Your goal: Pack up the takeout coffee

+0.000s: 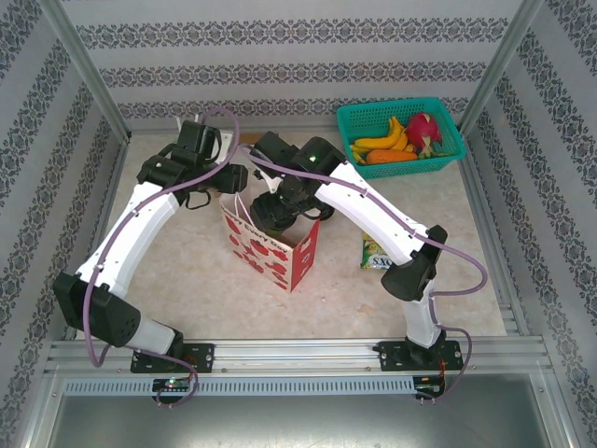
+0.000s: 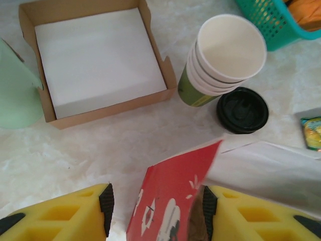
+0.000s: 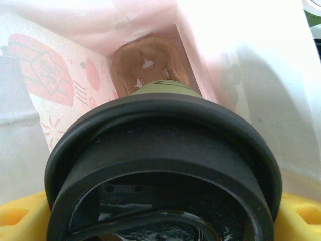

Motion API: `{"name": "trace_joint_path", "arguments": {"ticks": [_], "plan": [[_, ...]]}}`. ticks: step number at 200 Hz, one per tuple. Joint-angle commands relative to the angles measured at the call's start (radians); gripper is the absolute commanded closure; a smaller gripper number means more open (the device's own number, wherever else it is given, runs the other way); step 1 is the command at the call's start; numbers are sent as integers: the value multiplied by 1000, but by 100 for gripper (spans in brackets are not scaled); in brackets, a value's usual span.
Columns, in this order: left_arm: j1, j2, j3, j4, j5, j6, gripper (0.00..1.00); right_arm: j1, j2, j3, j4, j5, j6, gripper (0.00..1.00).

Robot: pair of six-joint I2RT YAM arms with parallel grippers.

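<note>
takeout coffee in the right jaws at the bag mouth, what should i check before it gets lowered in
1. Lid seated on the takeout coffee: ok.
2. Right jaws gripping it: ok, the yellow fingers flank the lid.
3. Paper bag mouth open ahead of the cup: ok.
4. Cup holder at the bag bottom free: cannot tell. The part of the brown cup holder that shows is empty, the rest is behind the cup.
5. Left jaws clamped on the bag's red wall: not ok. The wall is between them, but a gap shows beside one pad.
6. Cup upright: ok, only a slight tilt.
</note>
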Motion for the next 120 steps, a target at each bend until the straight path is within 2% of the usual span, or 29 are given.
{"name": "trace_joint_path", "arguments": {"ticks": [1, 19, 58, 89, 106, 120], "plan": [[10, 12, -5, -37, -32, 5, 50, 9, 10, 33, -36, -4, -31, 49], [11, 23, -4, -33, -28, 9, 54, 12, 15, 32, -33, -32, -39, 49], [11, 35, -6, 0, 22, 7, 74, 25, 28, 32, -47, -76, -64, 49], [10, 66, 20, 22, 77, -6, 100, 35, 33, 26, -47, -108, -76, 49], [9, 86, 37, 37, 117, -10, 100, 35, 41, 24, -53, -96, -70, 49], [10, 102, 52, 43, 136, -7, 100, 34, 51, 31, -73, -29, -50, 49]]}}
